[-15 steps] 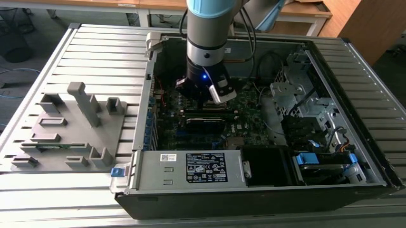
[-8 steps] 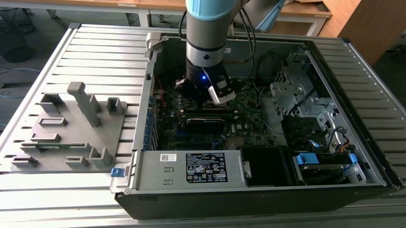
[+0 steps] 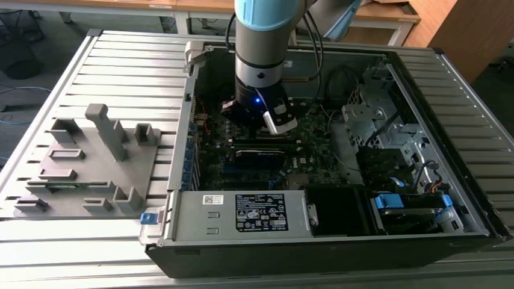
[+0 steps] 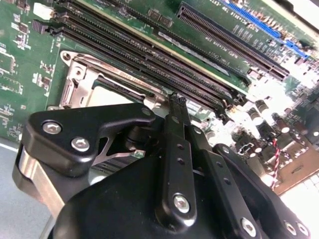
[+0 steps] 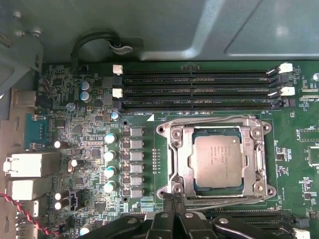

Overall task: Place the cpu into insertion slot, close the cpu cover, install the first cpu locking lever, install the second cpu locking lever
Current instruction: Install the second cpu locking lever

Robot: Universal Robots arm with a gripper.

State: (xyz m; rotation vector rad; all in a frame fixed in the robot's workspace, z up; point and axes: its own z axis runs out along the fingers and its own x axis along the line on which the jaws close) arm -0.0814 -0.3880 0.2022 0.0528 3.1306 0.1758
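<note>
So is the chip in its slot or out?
In. In the first wrist view the cpu lies flat inside the insertion slot, framed by the cpu cover.

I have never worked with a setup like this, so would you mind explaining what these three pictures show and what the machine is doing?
The exterior view looks down on an open black computer case lying on a slatted metal table. A grey and light-blue robot arm reaches down into it. Beside the case, toward the exterior view's left, sits a grey plastic fixture with upright posts.

The other two pictures come from cameras riding near the arm's wrist. The first wrist view shows the green circuit board with the square silvery-grey cpu already lying in its metal-rimmed insertion slot, with the thin silvery cpu cover framing it. The black gripper hangs at the socket's edge, its fingers together, holding nothing visible.
</note>
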